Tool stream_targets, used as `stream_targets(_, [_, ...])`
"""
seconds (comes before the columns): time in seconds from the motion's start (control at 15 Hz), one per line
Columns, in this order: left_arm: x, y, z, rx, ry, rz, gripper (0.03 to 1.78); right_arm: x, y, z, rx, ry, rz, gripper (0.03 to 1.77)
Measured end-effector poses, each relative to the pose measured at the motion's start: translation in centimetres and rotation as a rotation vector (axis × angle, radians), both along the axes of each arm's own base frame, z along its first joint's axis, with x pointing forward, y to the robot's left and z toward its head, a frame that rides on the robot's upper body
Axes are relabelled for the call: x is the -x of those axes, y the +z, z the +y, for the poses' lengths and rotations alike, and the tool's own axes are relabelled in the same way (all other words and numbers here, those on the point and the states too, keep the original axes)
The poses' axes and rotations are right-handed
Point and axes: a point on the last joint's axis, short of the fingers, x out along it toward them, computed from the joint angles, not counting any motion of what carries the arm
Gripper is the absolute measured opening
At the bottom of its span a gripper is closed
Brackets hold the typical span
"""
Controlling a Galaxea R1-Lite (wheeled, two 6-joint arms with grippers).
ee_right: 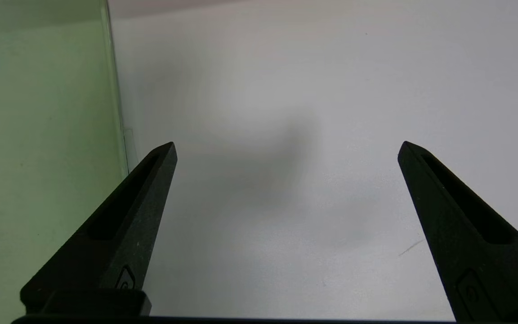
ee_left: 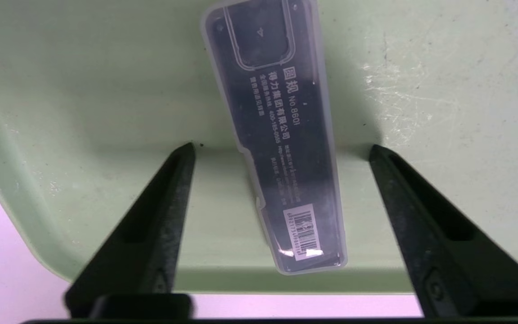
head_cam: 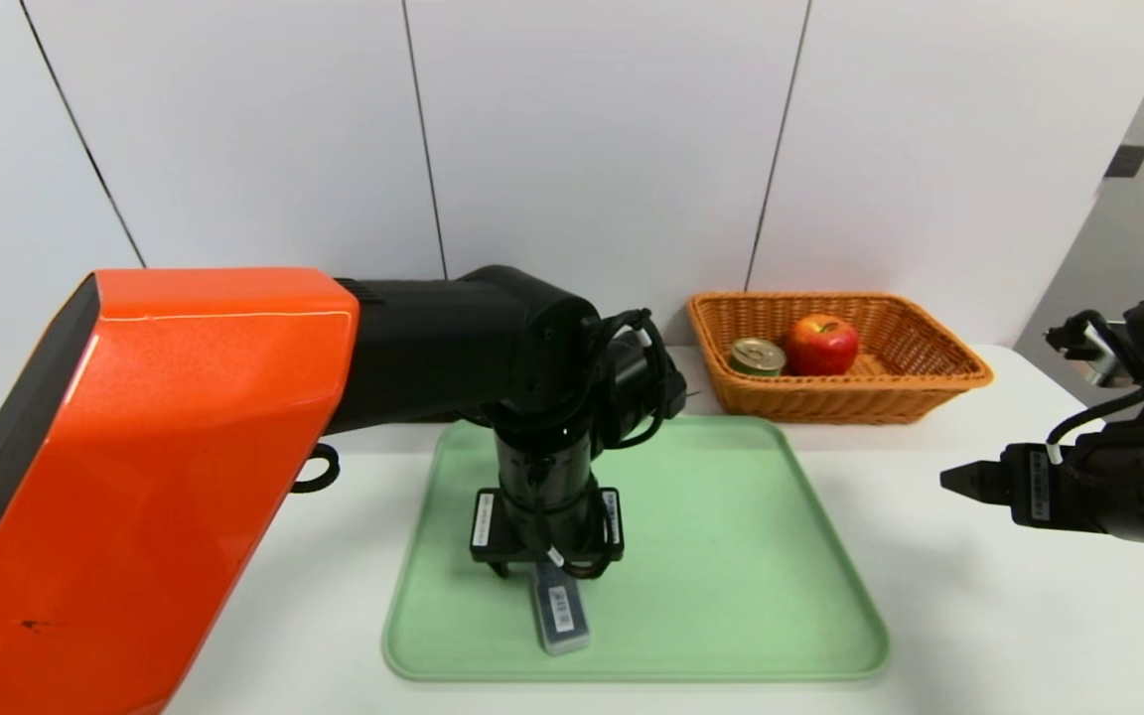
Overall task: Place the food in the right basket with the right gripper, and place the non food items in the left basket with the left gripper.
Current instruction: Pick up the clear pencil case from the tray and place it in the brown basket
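L gripper (ee_left: 281, 146) open astride grey case (ee_left: 281, 148) near tray (head_cam: 830, 616) front edge; R gripper (ee_right: 286, 146) open over bare table (ee_right: 308, 135).

Left arm: orange-shelled upper link fills the lower left of the head view; its black forearm reaches toward centre frame and bends at the wrist to point steeply down. The left gripper (head_cam: 544, 574), black with tapered fingers, sits low at centre frame. In the left wrist view its fingers (ee_left: 160, 216) stand parted, with visible gaps on both sides of what lies between them.

Right arm: black, at the right edge of the head view, angled down. The right gripper (ee_right: 286, 148) is spread wide, nothing between its fingers (ee_right: 124, 216).
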Motion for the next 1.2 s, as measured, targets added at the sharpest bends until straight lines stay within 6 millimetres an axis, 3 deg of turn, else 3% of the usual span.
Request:
stream_targets(0.4, [0.0,0.0,0.0,0.005,0.007,0.001,0.56,-0.1,0.0,0.0,0.001,0.001,0.003,1.70])
stream_targets(0.6, [0.0,0.7,0.1,0.034,0.007,-0.019,0.56,0.0,-0.1,0.0,0.001,0.000,0.003,1.70])
stream_targets(0.87, [0.5,3.4,0.6,0.122,-0.004,-0.085,0.56,0.1,-0.2,0.0,0.003,0.002,0.009,1.70])
stream_targets(1.2, [2.2,10.7,2.4,0.351,-0.130,-0.305,0.56,0.2,-0.3,-0.1,0.010,-0.007,0.010,1.70])
